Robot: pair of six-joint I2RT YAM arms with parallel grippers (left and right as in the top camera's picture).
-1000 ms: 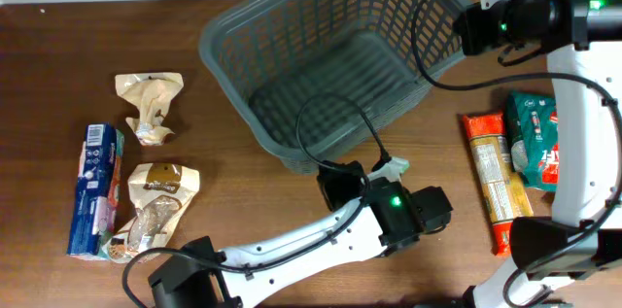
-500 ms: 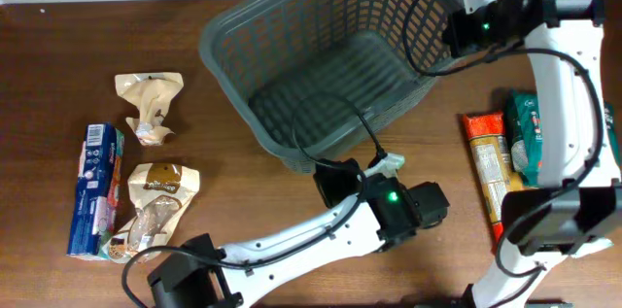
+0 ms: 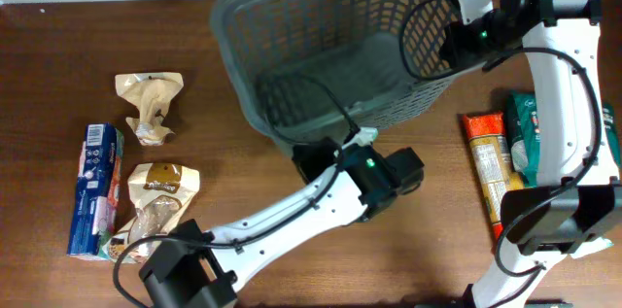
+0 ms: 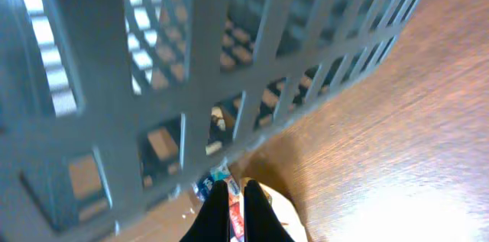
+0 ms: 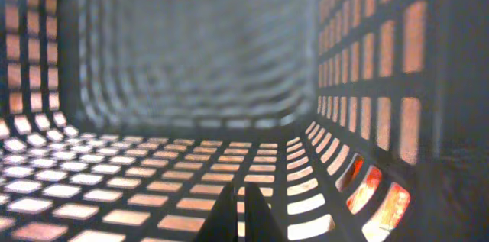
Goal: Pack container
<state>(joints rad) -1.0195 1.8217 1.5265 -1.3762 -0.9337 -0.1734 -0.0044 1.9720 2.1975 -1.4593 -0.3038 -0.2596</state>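
I see container point(image 3: 292, 26) on surface point(image 3: 58, 75). Left tool point(image 4: 237, 196) fingers pressed together, just outside container's near wall. Right tool point(image 5: 243, 204) fingers together, inside container near its right wall. Crumpled packets point(image 3: 148, 106) left of container.

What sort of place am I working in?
Probably a test bench for grocery packing, not a shop: a wooden table, one grey basket, and loose food packets on both sides.

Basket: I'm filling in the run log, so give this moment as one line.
basket: empty | left hand: shut, at near wall | right hand: shut, at right wall
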